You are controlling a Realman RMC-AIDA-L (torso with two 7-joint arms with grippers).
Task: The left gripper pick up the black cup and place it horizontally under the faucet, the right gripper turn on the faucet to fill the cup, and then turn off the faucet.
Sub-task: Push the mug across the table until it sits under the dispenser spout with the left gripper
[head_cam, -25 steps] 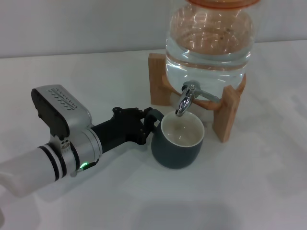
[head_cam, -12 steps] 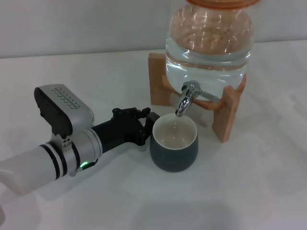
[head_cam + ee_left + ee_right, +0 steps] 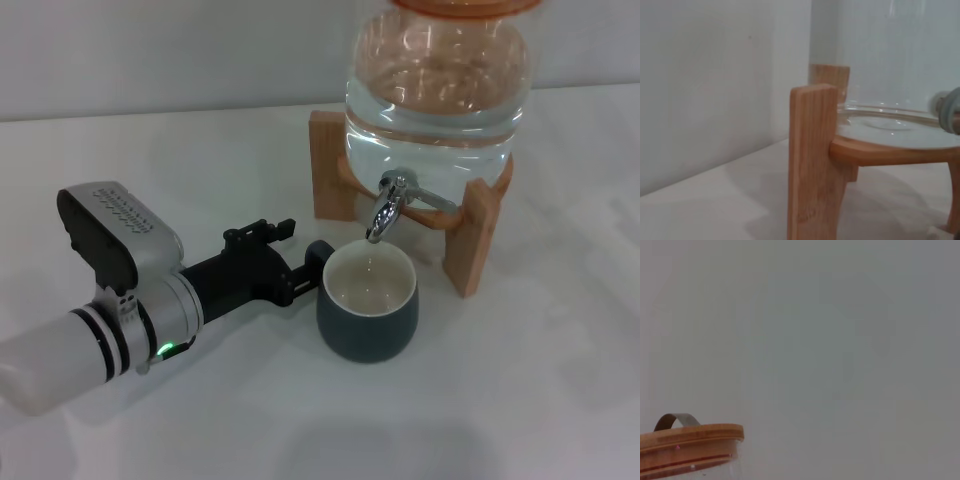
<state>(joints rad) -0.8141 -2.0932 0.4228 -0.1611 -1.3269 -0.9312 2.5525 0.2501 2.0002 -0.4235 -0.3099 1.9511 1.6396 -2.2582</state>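
The black cup (image 3: 367, 306) stands upright on the white table, its cream inside showing, right below the spout of the chrome faucet (image 3: 385, 208). The faucet sits on the clear water jar (image 3: 435, 90), which rests in a wooden stand (image 3: 470, 240). My left gripper (image 3: 288, 255) is just left of the cup, next to its small handle (image 3: 319, 250), with its fingers spread apart and holding nothing. The left wrist view shows the wooden stand (image 3: 812, 160) and a bit of the faucet (image 3: 949, 111), but no cup. The right gripper is out of view.
The jar and stand take up the back right of the table (image 3: 520, 400). A grey wall lies behind. The right wrist view shows only the jar's wooden lid (image 3: 690, 442) with a metal handle, against the wall.
The cup went from tilted in the left gripper to standing level under the spout. The left gripper opened off the handle and drew back a little to the left.
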